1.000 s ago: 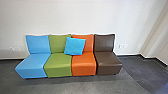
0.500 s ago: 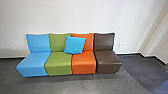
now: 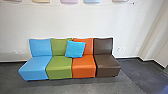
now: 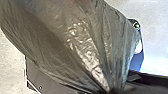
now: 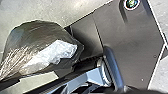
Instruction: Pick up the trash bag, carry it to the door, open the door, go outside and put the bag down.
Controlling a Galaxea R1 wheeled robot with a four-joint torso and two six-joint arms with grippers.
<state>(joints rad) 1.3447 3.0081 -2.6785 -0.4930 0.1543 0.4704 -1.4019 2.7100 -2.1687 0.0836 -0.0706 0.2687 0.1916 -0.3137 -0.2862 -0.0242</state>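
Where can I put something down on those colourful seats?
There's bare room on the blue seat, beside the green seat, and on the brown seat, beside the orange seat. It's crowded between them, where the bright blue pillow leans across the green and orange backrests.

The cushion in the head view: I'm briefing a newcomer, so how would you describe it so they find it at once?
Along the pale wall stands a row of four seats, each one colour. Where the green seat meets the orange seat, a square cushion leans, tilted, on the backrests. It is bright turquoise, unlike the paler blue seat at the row's end.
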